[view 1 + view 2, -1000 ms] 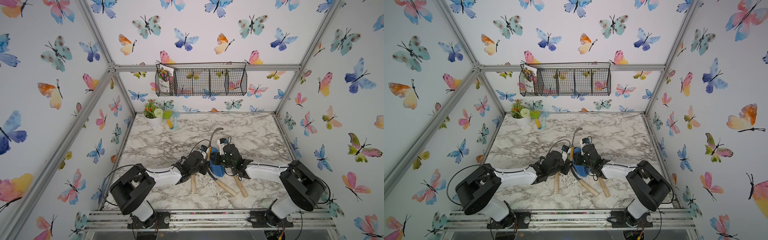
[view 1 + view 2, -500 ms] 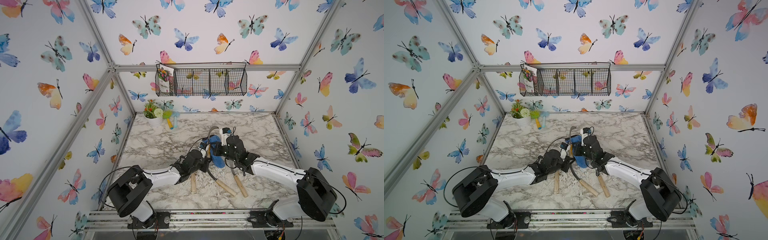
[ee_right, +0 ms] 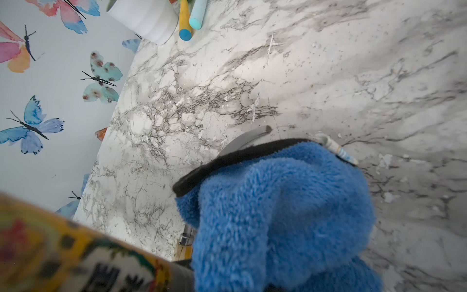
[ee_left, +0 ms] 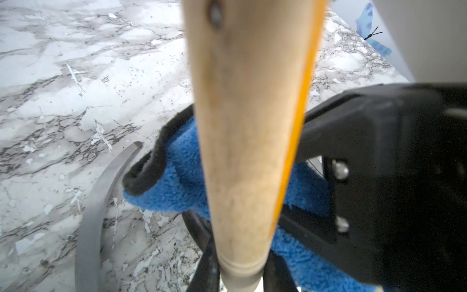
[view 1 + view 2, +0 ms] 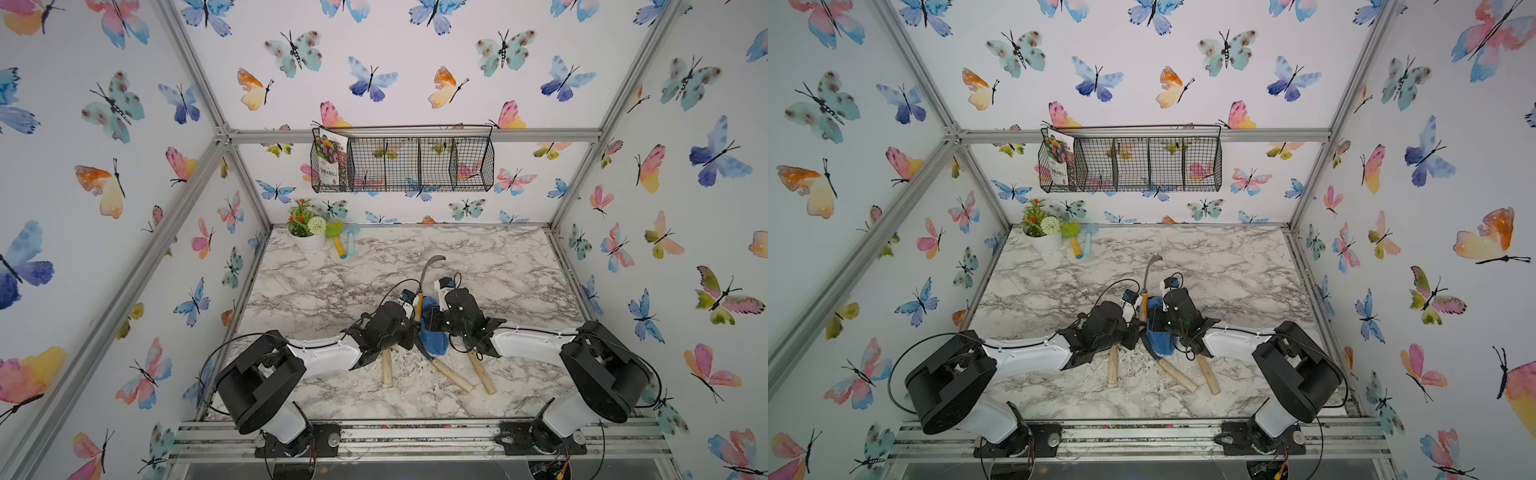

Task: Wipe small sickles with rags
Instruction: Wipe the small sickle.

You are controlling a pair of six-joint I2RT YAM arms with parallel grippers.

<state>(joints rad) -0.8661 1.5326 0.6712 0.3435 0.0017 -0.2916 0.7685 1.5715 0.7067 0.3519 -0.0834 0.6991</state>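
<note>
Butterfly-papered walls [image 5: 104, 174] box in a marble-patterned table [image 5: 498, 266], and we see two robot arms reach inward from the front rail: the left arm [image 5: 328, 355] and the right arm [image 5: 528, 343], their wrists almost meeting near the table's middle. A black wire basket [image 5: 436, 166] hangs on the rear wall above them. Three small sickles [image 5: 451, 376] lie on the marble beneath the wrists, pale wooden handles fanned toward the front edge, blades mostly hidden under the arms. The left gripper [image 4: 242, 270] is clenched on the wooden handle of a fourth sickle [image 4: 247, 151], held clear of the table; in both top views its thin grey blade shows beyond the wrists, hooking at the tip. The right gripper [image 5: 436, 326] is clamped on the blue rag [image 3: 278, 215], a fluffy cloth with a black hem that hangs between the two grippers, just beside the raised handle; we cannot tell whether cloth and handle touch. In both wrist views the tip of another grey blade shows just past the rag's hem. At the rear left corner stands a white flower pot [image 5: 309, 245], with two toy tools [image 5: 340, 251], one yellow-handled and one light-blue-handled, just beside it. A flower-printed packet [image 5: 330, 162] fills the basket's leftmost compartment.
</note>
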